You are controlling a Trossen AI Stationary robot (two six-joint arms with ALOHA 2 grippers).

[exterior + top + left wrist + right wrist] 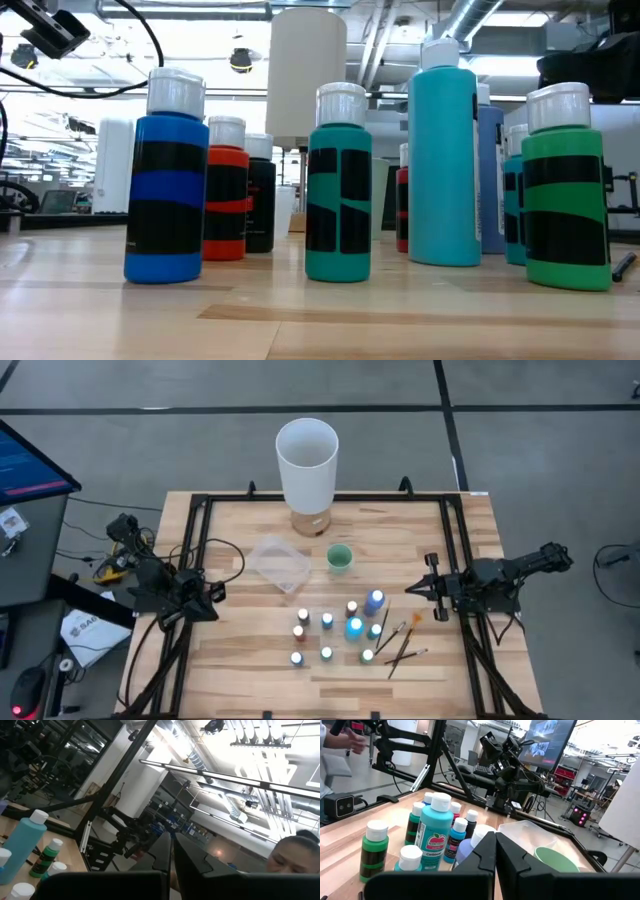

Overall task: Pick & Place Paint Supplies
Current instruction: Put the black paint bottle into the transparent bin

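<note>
On the table [250, 670], right of centre toward the front, the paint bottles [327, 621] stand in a loose cluster, all upright with white caps up. The tallest, a light teal bottle [354, 628], sits in the middle of the group with a periwinkle-blue bottle [375, 600] just behind it. The low view shows a blue bottle [165, 180], a red-orange one [226, 190], a dark one [260, 195], a teal one [339, 185] and a green one [565, 190] in a row, none touching.

The four brushes [400, 645] lie flat just right of the bottles, crossing each other; the orange-tipped brush [412, 622] is the one nearest the right arm.

Left gripper [213, 594] is parked at the left side of the table, fingers pressed together, holding nothing, well apart from the bottles. In its wrist view the fingers [165, 852] meet with no gap.

Right gripper [412, 590] is parked at the right side, pointing in toward the cluster, jaws together and empty, near the brushes but not touching. Its fingers [487, 851] also show no gap.

Behind the cluster: a small green cup [340, 558], a clear plastic tray [279, 563] beside it, and a tall white cylinder [307, 463] at the back edge.

A person shows at the edge of the left wrist view, another person's hand [351, 739] far off in the right wrist view.
</note>
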